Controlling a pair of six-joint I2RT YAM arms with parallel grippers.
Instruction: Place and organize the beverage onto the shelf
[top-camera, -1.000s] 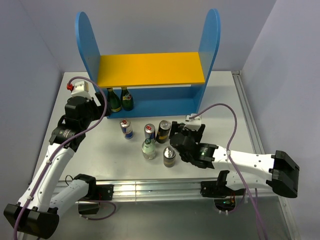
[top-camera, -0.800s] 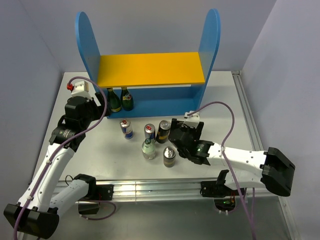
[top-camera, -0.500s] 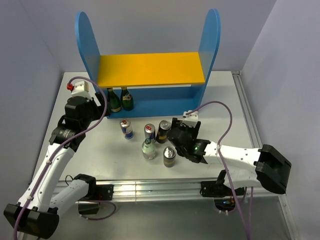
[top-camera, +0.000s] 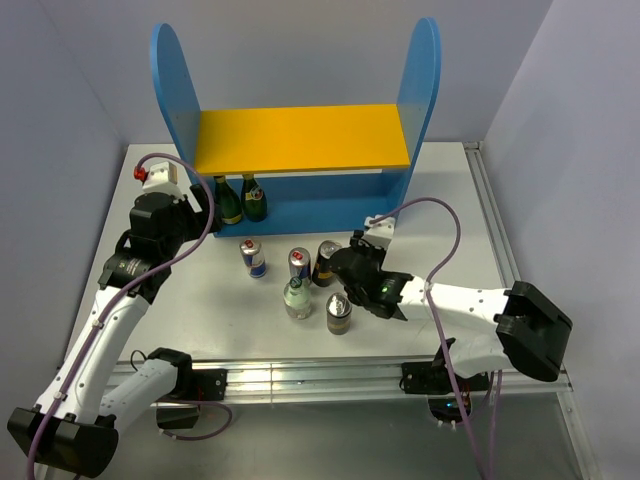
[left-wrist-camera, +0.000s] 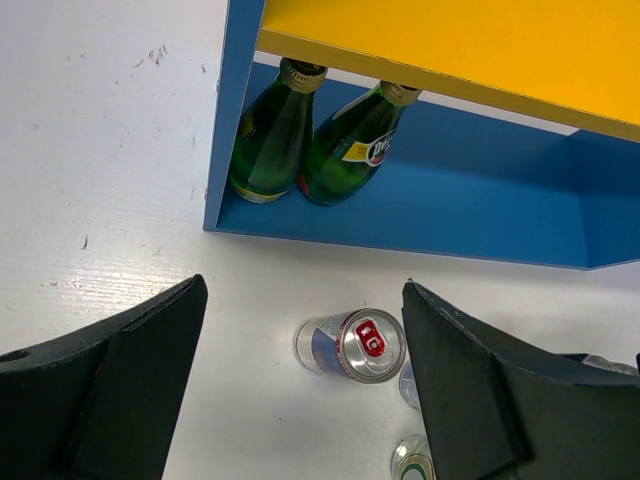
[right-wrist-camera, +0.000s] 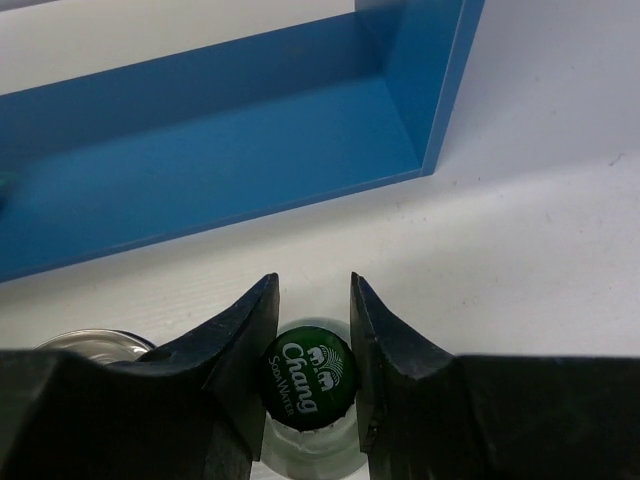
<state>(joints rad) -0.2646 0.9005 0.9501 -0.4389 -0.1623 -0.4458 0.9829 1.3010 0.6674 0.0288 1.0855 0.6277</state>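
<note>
Clamping right gripper (right-wrist-camera: 311, 298) on green-capped bottle (right-wrist-camera: 309, 376) nr shelf (right-wrist-camera: 200, 140)

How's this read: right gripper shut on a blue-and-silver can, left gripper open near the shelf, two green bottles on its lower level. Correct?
One error. The right gripper is shut on a bottle with a green Chang cap, not a can; the right wrist view shows it. The rest holds: left gripper open near the shelf, two green bottles on its lower level.

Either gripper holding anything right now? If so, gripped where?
Right gripper is shut on the green-capped glass bottle, pinching it at the cap. Left gripper is open, holding nothing.
</note>
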